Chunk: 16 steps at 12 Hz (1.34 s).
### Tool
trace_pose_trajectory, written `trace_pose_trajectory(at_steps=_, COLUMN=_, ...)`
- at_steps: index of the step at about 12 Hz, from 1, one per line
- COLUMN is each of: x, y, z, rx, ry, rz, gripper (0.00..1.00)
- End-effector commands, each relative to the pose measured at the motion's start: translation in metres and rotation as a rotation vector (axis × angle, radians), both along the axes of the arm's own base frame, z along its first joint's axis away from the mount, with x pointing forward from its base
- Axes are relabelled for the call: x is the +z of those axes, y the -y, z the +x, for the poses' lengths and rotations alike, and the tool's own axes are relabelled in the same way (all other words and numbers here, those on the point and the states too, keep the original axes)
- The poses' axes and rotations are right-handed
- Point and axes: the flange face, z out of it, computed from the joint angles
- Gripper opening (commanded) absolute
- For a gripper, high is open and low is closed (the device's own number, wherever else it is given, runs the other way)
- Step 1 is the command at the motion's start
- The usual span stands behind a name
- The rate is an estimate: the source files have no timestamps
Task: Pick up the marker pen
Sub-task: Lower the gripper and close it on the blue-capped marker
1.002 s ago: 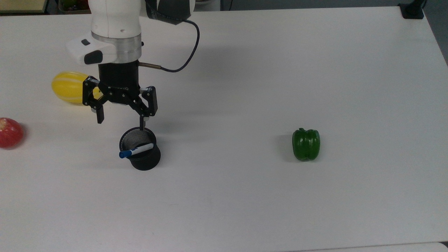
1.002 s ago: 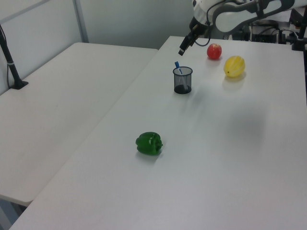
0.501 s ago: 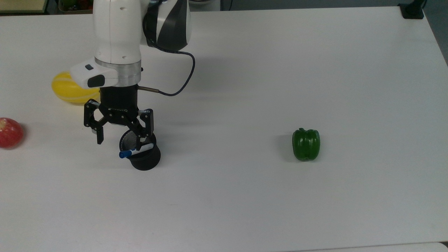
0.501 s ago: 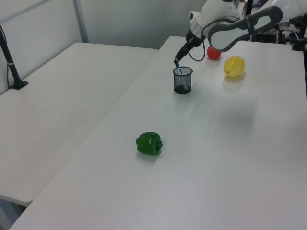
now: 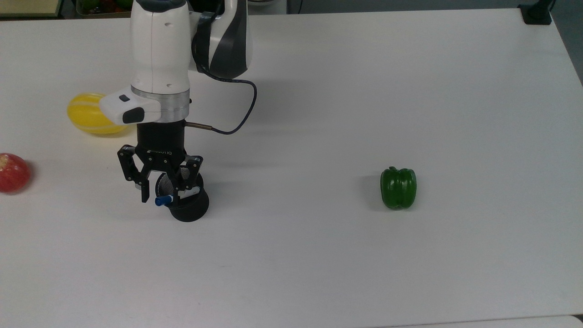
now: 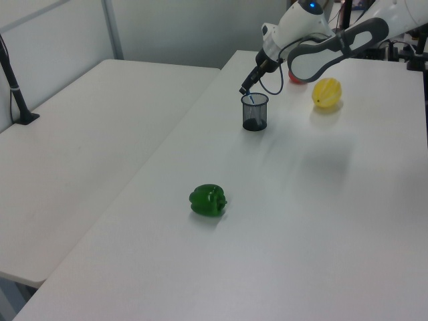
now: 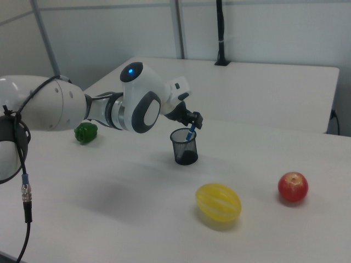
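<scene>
A: Top view first, front to back. What lies nearest on the white surface (image 5: 319, 273)?

B: A bare stretch, then the black mesh cup (image 5: 186, 207) toward the top view's left, with the green pepper (image 5: 398, 187) well apart on the top view's right, at about the same depth.

A: And the marker pen (image 5: 165, 199)?

B: It stands slanted inside the cup, its blue cap sticking out over the rim toward the top view's left. The white barrel is partly hidden behind one finger.

A: Where is the tool (image 5: 161, 191)?

B: Right over the cup's mouth, pointing down. Its fingers are spread, one outside the rim on the top view's left and one over the cup opening, with the pen's capped end between them. I see no finger pressing the pen.

A: In the right view?

B: The blue pen (image 7: 190, 133) leans up out of the cup (image 7: 185, 147) to the tool (image 7: 192, 121) just above it; touching or not, I cannot tell. Nearer the camera lie a yellow striped fruit (image 7: 219, 203) and a red apple (image 7: 293, 187).

A: Farther back in the top view?

B: Behind the cup, the yellow fruit (image 5: 89, 119) is partly hidden by the wrist, and the apple (image 5: 13, 172) sits at the top view's left edge. In the left view the pepper (image 6: 208, 200) is nearest and the cup (image 6: 254, 112) stands beyond it
</scene>
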Motion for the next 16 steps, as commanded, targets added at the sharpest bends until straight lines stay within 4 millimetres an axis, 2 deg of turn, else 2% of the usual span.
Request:
trace_pose_trajectory(at_steps=1, x=0.0005, y=-0.0045, z=0.0018, rx=0.012, ry=0.018, rz=-0.018, gripper=0.45)
trace_pose_trajectory(at_steps=4, x=-0.0003, y=-0.0057, z=0.0016, rx=0.014, ry=0.016, rz=-0.018, gripper=0.39)
trace_pose_trajectory(at_steps=9, x=-0.0003, y=-0.0102, z=0.0019, rx=0.02, ry=0.016, rz=-0.018, gripper=0.24)
trace_pose_trajectory(at_steps=13, x=0.002, y=-0.0113, z=0.0018, rx=0.021, ry=0.02, rz=-0.017, gripper=0.17)
trace_pose_trajectory(at_steps=16, x=0.0043, y=-0.0112, z=0.0016, rx=0.02, ry=0.023, rz=-0.015, gripper=0.15)
